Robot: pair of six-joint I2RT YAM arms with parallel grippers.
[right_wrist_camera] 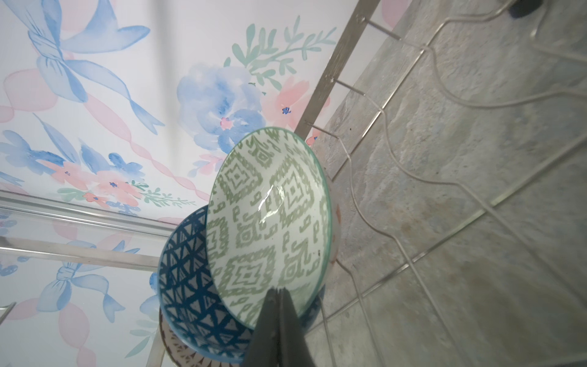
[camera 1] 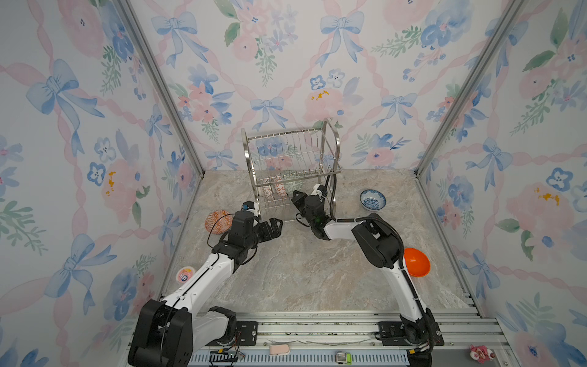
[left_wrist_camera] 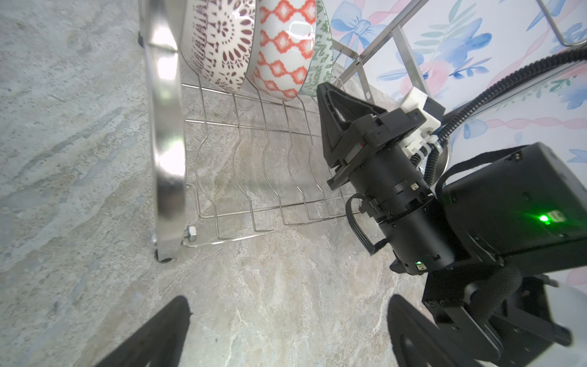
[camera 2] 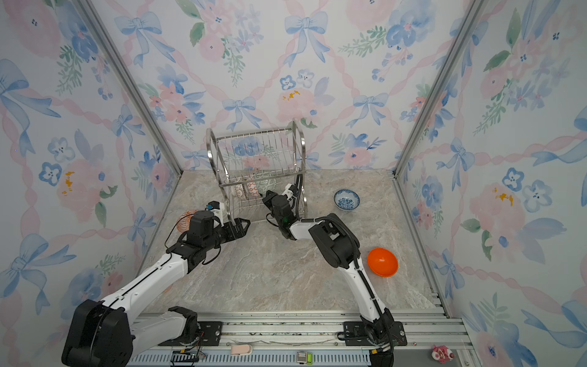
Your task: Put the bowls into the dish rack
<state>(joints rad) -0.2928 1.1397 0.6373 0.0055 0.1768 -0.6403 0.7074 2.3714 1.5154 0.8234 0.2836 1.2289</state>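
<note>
Top views: we count three bowls (camera 1: 281, 189) in rack (camera 1: 332, 139), three on table (camera 1: 301, 270); left gripper (camera 1: 279, 227) open, right gripper (camera 1: 294, 193) closed.

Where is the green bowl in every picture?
Top view: green bowl on the lower shelf of the dish rack, near the middle of the picture.
Top view: same shelf, slightly left of the middle.
Left wrist: thin sliver at the top edge, behind the red-diamond bowl.
Right wrist: large, in the middle, inside facing the camera.
Shared landmark: the dish rack's wire shelf.
</note>
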